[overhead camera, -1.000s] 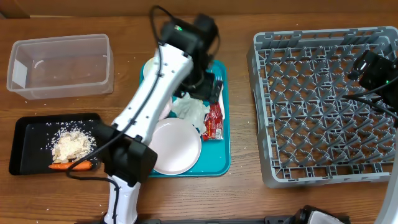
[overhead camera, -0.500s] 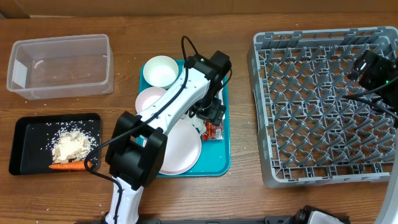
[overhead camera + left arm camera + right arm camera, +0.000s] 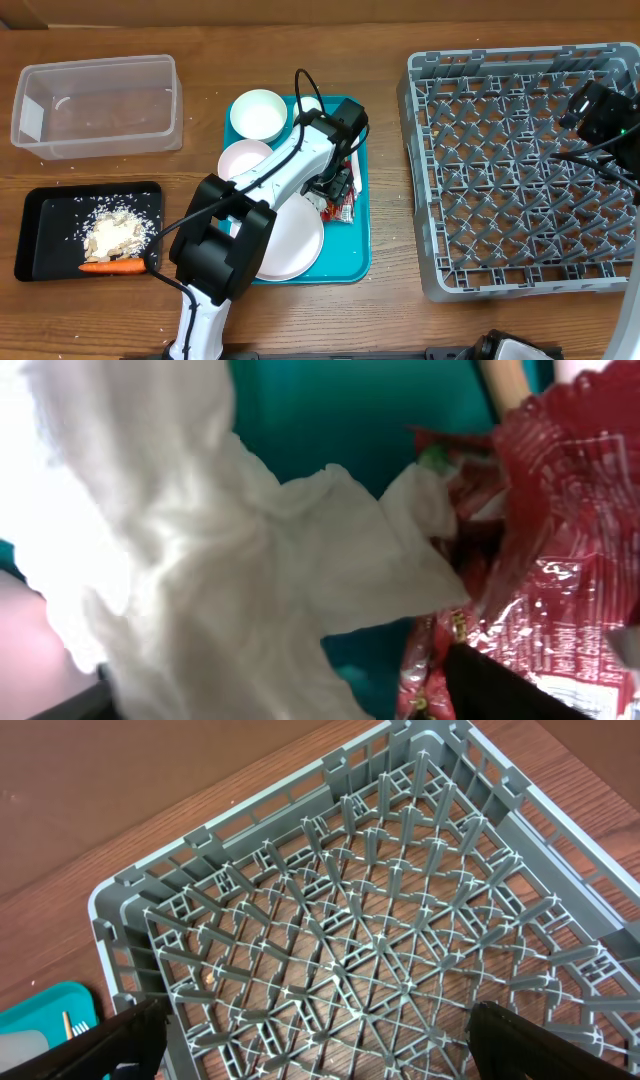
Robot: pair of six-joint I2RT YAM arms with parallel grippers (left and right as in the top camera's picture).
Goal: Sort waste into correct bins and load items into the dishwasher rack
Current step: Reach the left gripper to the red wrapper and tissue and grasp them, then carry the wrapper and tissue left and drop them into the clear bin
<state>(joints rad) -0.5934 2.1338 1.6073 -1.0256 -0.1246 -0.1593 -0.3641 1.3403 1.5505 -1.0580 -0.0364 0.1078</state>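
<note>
Black tray [image 3: 40,228], front-left: scraps [image 3: 115,236] heaped inside w/ carrot [image 3: 112,266] along its front wall. Tub [image 3: 97,105] sits behind it, apart; looks empty.

Teal tray [image 3: 357,258], centre: bowl [image 3: 257,113] at back-left corner, 2nd bowl [image 3: 243,158] just in front, plate [image 3: 292,238] at front. Wrapper [image 3: 345,208] lies by plate's right rim. Napkin [image 3: 230,580] fills the wrist view, one corner lapping onto the wrapper; a chopstick [image 3: 505,385] end shows at top.

L gripper [image 3: 335,187] is down on the teal tray right over napkin & wrapper; only a dark finger [image 3: 490,685] edge shows, so can't tell if it's pinching anything.

Rack [image 3: 520,170], right side: bare pegs & grid. R gripper [image 3: 600,110] hangs above its back-right part, fingers [image 3: 120,1038] spread wide, holding nothing
</note>
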